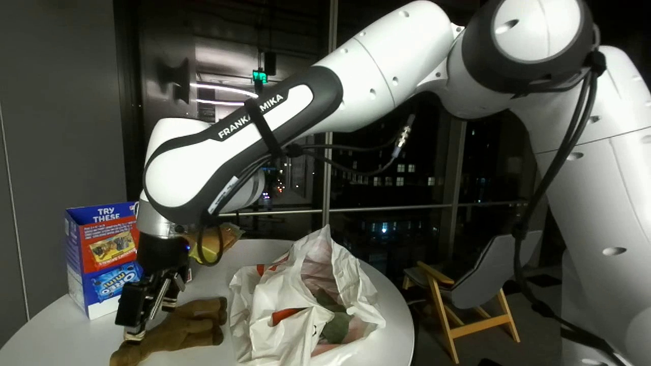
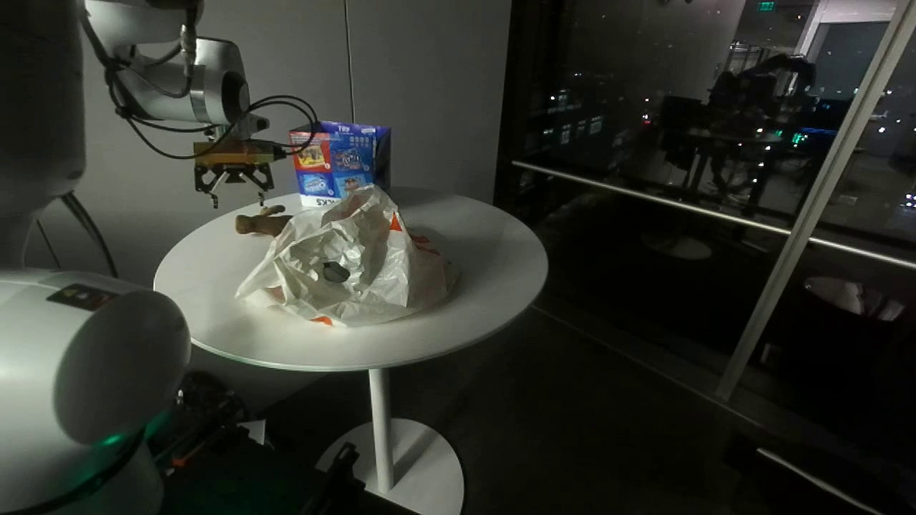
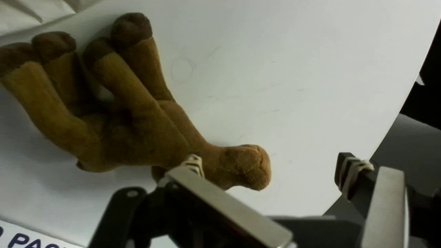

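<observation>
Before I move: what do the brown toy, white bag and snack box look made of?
Brown toy: likely plush fabric, matte; soft nap and a seam-like line on the head show in the wrist view.
White bag: probably thin plastic film, slightly glossy; sharp creases and highlights.
Snack box: looks like printed cardboard, flat panels with crisp edges; gloss or matte, can't tell.

- A round white pedestal table (image 2: 494,254), its top faintly marked with thin lines and a small circle.
- A crumpled white plastic bag (image 2: 372,261) with orange-red print.
- A brown plush animal (image 3: 148,141), lying on its side, darker feet just beside the bag.
- An upright blue-and-red snack box (image 1: 104,259) with an Oreo Mini panel, near the plush animal.
</observation>
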Tool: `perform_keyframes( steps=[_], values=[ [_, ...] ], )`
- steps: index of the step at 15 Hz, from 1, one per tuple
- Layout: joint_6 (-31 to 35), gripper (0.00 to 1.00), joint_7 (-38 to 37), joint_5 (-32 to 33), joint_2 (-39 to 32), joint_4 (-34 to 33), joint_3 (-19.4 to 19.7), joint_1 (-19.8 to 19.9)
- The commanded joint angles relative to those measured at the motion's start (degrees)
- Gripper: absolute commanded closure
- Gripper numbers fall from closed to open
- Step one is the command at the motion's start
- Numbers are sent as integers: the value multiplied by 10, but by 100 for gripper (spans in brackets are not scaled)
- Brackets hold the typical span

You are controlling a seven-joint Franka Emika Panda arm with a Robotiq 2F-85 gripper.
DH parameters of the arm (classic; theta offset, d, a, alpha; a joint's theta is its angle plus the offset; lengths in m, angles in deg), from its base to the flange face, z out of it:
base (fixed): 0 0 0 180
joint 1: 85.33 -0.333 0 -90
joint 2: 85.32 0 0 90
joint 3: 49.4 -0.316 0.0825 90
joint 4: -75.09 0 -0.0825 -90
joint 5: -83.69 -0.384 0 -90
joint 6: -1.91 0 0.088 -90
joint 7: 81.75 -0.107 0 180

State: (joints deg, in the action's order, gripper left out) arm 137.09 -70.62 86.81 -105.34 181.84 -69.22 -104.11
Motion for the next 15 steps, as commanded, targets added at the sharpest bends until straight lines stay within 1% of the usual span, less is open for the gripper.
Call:
perform_keyframes(
  steps=[1,3,5,9,15],
  values=[
    [-55,0,-38,39,-64,-102,31,-22],
    [-81,0,-31,70,-89,-137,46,-30],
    [-110,0,-31,82,-115,-170,55,-35],
    [-142,0,-27,66,-157,-223,58,-32],
    [-186,0,-29,63,-206,-270,71,-28]
  ],
)
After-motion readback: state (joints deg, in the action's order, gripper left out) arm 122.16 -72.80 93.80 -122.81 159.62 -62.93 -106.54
